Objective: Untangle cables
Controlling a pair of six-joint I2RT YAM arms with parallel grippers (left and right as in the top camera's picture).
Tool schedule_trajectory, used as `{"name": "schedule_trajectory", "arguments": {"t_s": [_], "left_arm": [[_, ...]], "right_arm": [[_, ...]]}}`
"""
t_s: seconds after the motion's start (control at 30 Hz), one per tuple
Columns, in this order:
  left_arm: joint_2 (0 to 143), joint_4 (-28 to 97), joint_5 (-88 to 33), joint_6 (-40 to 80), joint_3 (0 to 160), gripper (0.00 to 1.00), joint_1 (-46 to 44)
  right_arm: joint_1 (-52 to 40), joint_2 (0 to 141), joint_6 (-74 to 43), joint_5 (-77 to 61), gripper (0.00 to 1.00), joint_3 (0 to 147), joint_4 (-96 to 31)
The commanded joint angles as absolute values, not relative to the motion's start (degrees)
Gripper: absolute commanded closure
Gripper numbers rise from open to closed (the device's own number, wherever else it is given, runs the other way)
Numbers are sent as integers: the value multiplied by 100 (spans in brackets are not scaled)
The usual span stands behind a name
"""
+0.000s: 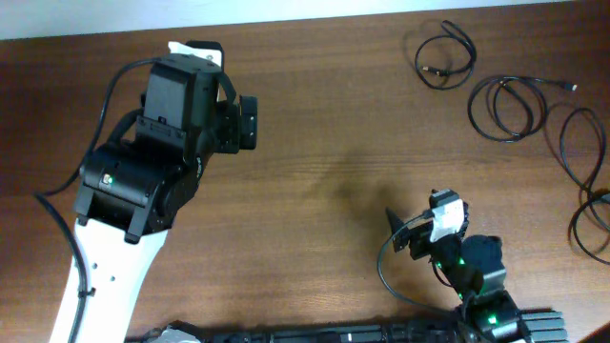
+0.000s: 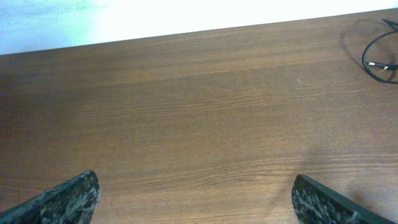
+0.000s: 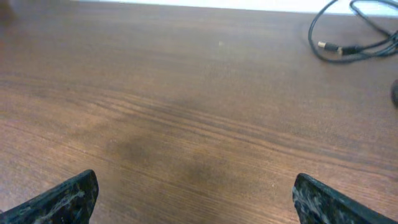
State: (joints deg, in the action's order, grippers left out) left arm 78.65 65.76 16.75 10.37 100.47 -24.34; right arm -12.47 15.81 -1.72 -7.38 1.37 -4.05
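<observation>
we see the cables (image 1: 519, 107) far right, nearer our right gripper (image 3: 196, 202) than the left gripper (image 2: 196, 199); both gape wide, empty.

Overhead view evenly lit, sharp. Wrist views softer; far edge of table (image 2: 186, 93) blown out white.

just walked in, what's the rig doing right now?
Nothing is being handled yet. The left gripper and right gripper are both open and empty, over bare table. The cables lie in loose coils on the right side of the table, untouched. The right gripper is the nearer one to them.
</observation>
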Motion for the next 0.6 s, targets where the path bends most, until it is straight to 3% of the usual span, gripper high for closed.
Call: {"name": "schedule_trajectory", "arguments": {"t_s": [0.0,0.1,0.57], "left_arm": [[7854,6571,1693,1109,10103,1,-2412],[7854,6571,1693,1109,10103,1,-2412],[7854,6571,1693,1109,10103,1,-2412]], "right_arm": [[-1273,711,-198,-687,1,32,-373],[-1273,23,-198,-685,1,32,-377],[-1273,19,-198,-687,1,32,-381]]}}
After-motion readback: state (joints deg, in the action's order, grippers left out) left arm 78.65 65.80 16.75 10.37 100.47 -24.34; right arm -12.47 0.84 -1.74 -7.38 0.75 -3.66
